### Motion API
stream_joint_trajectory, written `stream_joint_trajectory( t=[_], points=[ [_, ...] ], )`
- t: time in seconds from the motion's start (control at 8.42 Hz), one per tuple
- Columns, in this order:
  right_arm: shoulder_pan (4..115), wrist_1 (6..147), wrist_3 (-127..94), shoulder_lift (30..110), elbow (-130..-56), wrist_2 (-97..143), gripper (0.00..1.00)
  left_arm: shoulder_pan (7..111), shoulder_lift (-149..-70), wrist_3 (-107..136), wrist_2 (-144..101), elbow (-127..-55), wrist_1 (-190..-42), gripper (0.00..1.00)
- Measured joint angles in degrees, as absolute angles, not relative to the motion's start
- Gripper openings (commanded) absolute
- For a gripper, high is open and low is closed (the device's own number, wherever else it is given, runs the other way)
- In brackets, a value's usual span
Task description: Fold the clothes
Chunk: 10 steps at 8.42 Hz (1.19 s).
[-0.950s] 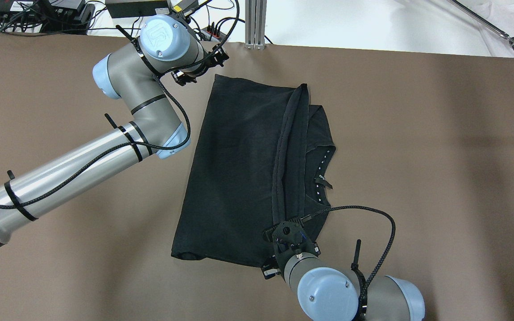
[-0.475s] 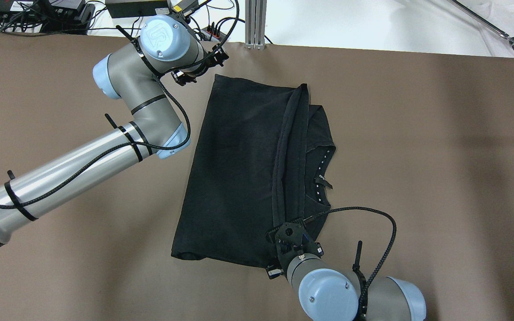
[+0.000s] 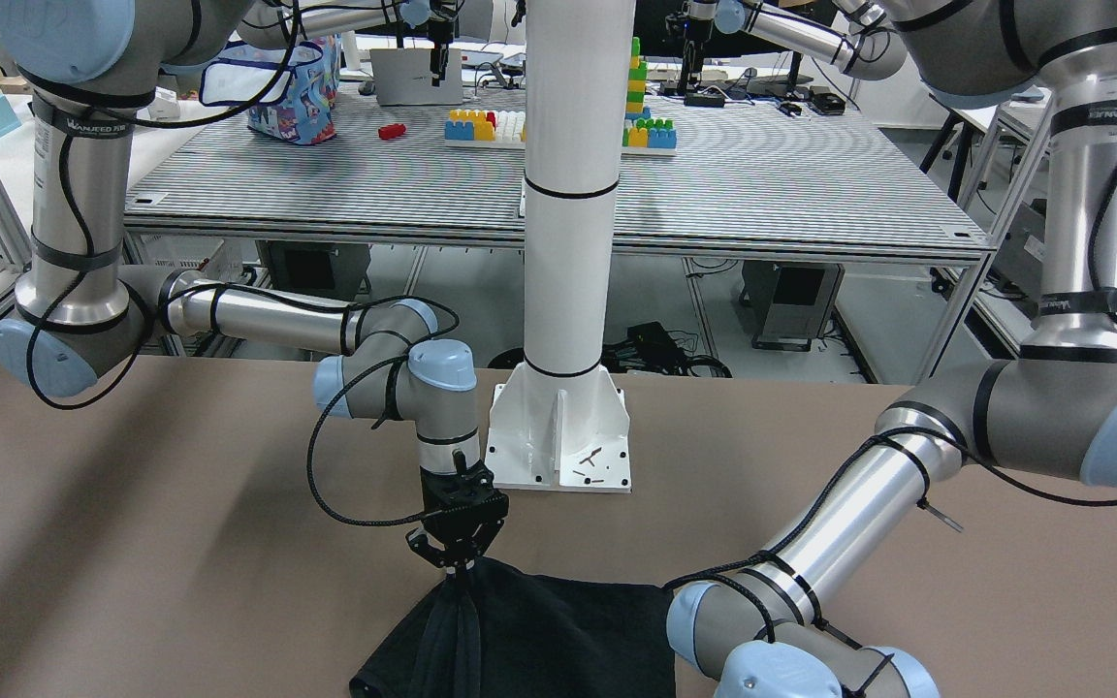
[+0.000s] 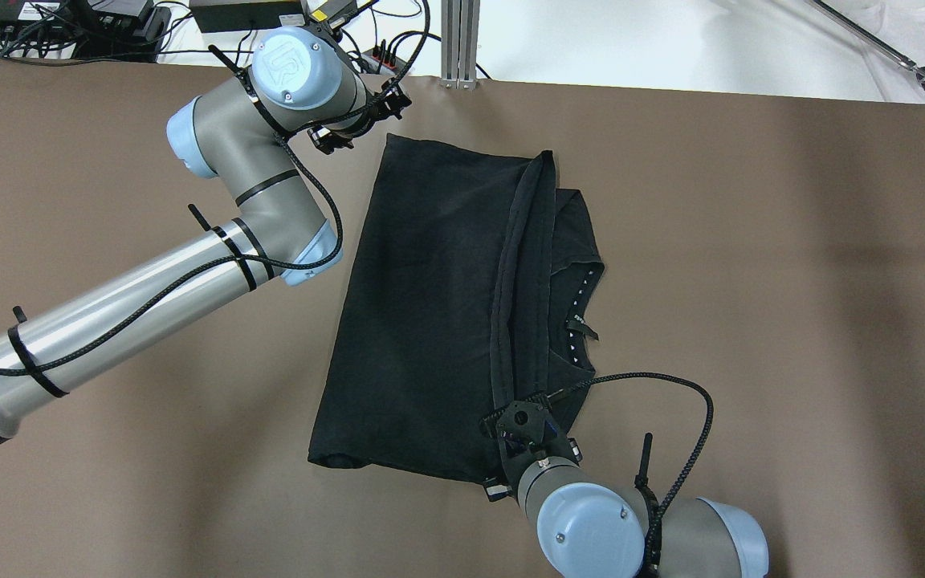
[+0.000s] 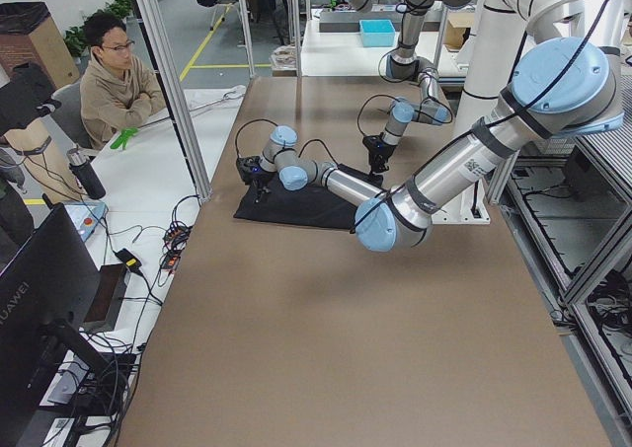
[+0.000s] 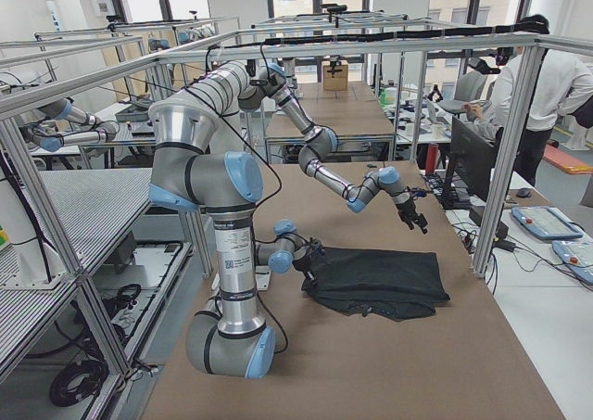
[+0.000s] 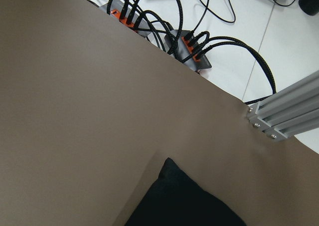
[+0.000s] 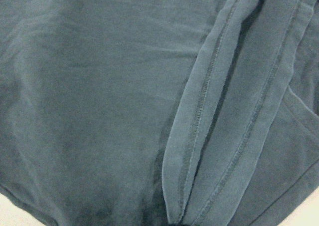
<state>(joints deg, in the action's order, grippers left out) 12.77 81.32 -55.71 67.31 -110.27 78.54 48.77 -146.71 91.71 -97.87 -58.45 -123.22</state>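
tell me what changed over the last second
The right gripper, at the hem of the black cloth, crept very slightly back toward the robot and to its right. Its jaws closed on the cloth. The cloth's outline on the table and the left arm stayed as they were.

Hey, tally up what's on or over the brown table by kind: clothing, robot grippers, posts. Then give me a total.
Black garment: 1
Grippers: 2, the left gripper and the right gripper
White post: 1
Total: 4
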Motion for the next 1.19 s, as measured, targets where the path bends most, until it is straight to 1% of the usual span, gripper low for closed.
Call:
stream_joint_trajectory(
  t=[0.12, 0.36, 0.48, 0.59, 0.71, 0.83, 0.95, 1.19],
  points=[
    [13.24, 81.55, -55.59, 68.35, -112.24, 79.36, 0.0, 48.78, -146.75, 91.74, -97.89, -58.45, -123.22, 0.92],
    [13.69, 80.99, -55.94, 76.65, -119.07, 81.3, 0.0, 48.78, -146.78, 91.75, -97.86, -58.48, -123.22, 0.92],
    [12.61, 79.45, -58.53, 80.58, -120.92, 81.19, 0.02, 48.78, -146.82, 91.76, -97.75, -58.55, -123.22, 0.92],
    [11.05, 78.38, -62.46, 82.94, -121.67, 80.98, 0.1, 48.78, -146.89, 91.8, -97.56, -58.58, -123.22, 0.92],
    [10.16, 77.86, -65.02, 84.72, -122.01, 80.91, 0.16, 48.78, -146.92, 91.83, -97.3, -58.61, -123.22, 0.92],
    [9.75, 77.32, -66.33, 86.89, -122.35, 80.99, 0.49, 48.78, -146.99, 91.88, -97.15, -58.61, -123.22, 0.92],
    [9.6, 75.41, -66.95, 89.32, -122.52, 81.19, 0.94, 48.75, -147.06, 91.91, -97.08, -58.62, -123.19, 0.92],
    [9.65, 69.01, -67.84, 93.59, -122.54, 81.79, 0.95, 48.7, -147.22, 91.99, -97.04, -58.62, -123.15, 0.92]
  ],
)
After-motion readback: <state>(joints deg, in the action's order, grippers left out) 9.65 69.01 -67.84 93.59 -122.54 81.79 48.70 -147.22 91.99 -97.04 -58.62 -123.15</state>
